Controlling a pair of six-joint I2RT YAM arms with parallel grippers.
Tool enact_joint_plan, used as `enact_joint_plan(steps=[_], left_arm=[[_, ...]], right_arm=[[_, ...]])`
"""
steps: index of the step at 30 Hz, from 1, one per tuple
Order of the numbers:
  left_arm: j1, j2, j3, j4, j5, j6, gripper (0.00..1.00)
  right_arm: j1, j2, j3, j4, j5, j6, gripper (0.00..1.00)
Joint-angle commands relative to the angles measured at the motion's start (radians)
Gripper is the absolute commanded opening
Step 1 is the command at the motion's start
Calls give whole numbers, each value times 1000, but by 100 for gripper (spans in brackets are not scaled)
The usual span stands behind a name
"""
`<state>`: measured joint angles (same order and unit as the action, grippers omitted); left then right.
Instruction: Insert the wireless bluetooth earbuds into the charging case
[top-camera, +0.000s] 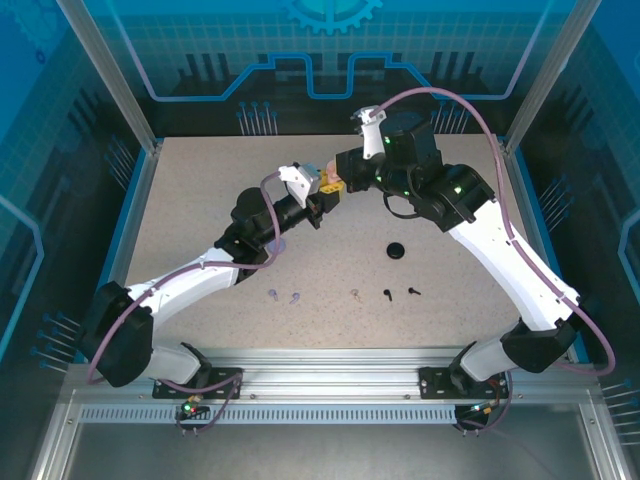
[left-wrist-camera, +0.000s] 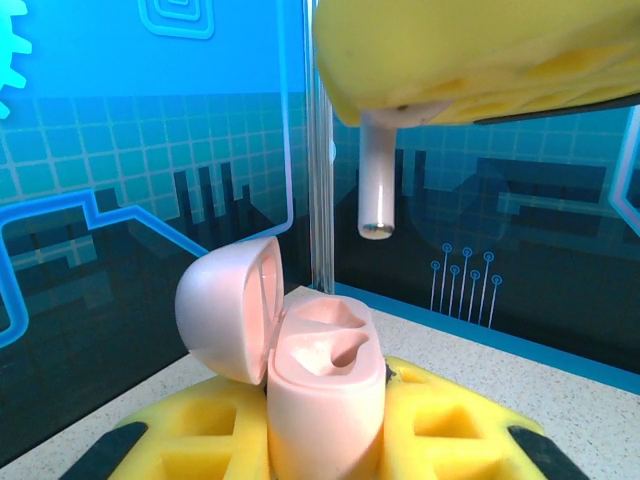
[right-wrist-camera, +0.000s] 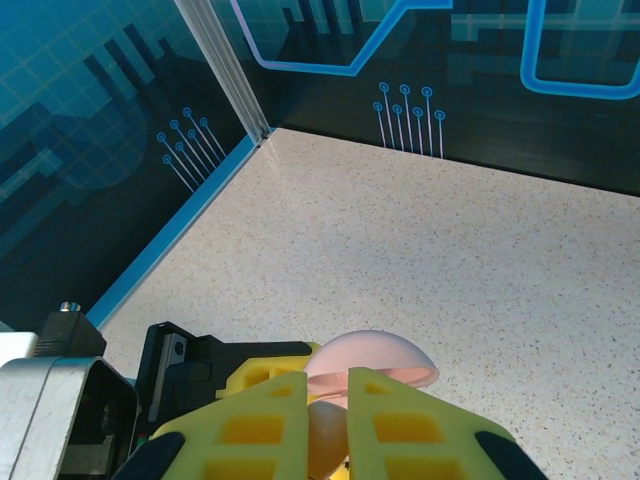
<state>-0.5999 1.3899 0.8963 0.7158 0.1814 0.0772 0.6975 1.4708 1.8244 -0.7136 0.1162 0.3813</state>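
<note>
Pink earbud (left-wrist-camera: 378, 190) poised over the open pink case (left-wrist-camera: 325, 390).
Left jaws clamp the case over the desk's (top-camera: 200, 200) far middle; right jaws pinch the earbud just above it; other earbuds (top-camera: 386, 294) lie toward the near edge.

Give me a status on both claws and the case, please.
Left claw shut on open pink case. Right claw shut on pink earbud, stem down over case. Nothing between.

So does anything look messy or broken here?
Nothing looks broken. But lilac earbuds, black earbuds and one pink earbud lie loose on the table, out of any case. The other pink earbud hangs from the right pincer over the open pink case in the left pincer.
</note>
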Motion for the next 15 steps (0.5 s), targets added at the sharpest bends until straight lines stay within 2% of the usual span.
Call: enact_joint_plan(steps=[1,15], left_arm=[[-6,6,36,42,27,-8,0],[-7,-4,40,41,29,-6,0]], right_arm=[[-3,-10,4,8,-18,-2,12],[-3,5,-46,-4,21,-24,12]])
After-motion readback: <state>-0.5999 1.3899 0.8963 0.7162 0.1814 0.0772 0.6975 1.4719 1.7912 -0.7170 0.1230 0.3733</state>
